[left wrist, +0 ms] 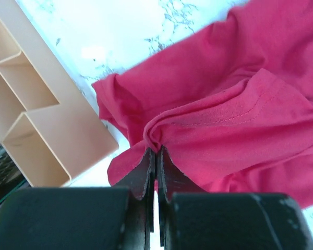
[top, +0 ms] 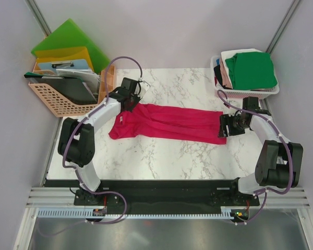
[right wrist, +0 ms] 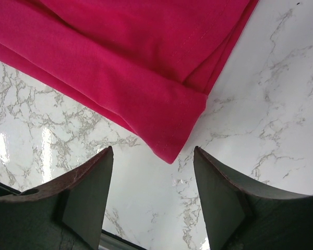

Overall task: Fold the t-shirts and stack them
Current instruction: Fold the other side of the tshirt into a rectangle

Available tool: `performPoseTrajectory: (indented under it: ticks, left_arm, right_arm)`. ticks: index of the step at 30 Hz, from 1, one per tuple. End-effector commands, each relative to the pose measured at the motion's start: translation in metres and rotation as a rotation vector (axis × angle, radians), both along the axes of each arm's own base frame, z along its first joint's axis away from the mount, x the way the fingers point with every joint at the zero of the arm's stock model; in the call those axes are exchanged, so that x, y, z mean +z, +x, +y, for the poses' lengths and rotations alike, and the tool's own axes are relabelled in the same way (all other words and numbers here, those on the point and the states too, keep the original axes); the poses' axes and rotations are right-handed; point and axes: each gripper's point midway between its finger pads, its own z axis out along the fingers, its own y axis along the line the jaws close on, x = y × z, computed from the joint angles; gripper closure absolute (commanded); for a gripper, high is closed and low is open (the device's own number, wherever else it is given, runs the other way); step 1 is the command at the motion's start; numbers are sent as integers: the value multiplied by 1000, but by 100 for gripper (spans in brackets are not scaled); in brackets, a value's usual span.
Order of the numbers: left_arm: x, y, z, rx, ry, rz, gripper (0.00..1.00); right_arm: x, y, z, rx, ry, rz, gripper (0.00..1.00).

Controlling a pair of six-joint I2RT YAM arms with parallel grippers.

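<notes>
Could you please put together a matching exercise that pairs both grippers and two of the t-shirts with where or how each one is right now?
Things:
1. left gripper
2. right gripper
3. crimson t-shirt
4. green t-shirt

Places or states:
A. on top of the pile in the white basket
B. open, facing a corner of the crimson cloth
C. shut on a bunched fold of crimson cloth
D. laid out in a long strip across the marble table

Pairs: 1-C, 2-B, 3-D, 4-A
</notes>
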Motion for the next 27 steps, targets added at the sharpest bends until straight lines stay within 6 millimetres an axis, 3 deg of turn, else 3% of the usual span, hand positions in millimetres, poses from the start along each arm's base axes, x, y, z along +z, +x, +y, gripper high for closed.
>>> performPoseTrajectory:
  ticks: [1, 5, 6, 7, 8, 10, 14, 18, 19, 22, 27]
  left_arm:
    - [7, 27, -2, 15, 12, -55, 98]
    - [-11, 48, -4, 23, 47, -38, 97]
    - [-15, 53, -3, 28, 60, -37, 83]
    - [-17, 57, 2, 48, 82, -40, 55]
    - [-18, 62, 2, 55, 86, -45, 33]
    - [-28, 68, 9, 77, 111, -40, 29]
    - [-18, 77, 18, 111, 103, -96, 27]
    - [16, 66, 23, 123, 70, -153, 27]
    - [32, 58, 24, 124, 51, -177, 27]
    - [43, 34, 32, 148, 44, -146, 26]
    - [22, -34, 19, 80, -78, 75, 27]
  right_arm:
    - [12, 6, 5, 28, 18, -45, 30]
    - [12, 6, 8, 36, 28, -47, 29]
    - [13, 6, 8, 35, 29, -49, 29]
    - [14, 7, 8, 34, 29, -53, 30]
    - [14, 7, 8, 34, 28, -55, 30]
    - [14, 6, 8, 36, 28, -56, 30]
    - [13, 6, 9, 36, 29, -57, 29]
    - [13, 8, 11, 43, 32, -57, 29]
    - [12, 8, 11, 44, 33, -55, 30]
    - [11, 8, 12, 47, 35, -51, 30]
    - [11, 9, 13, 51, 36, -56, 30]
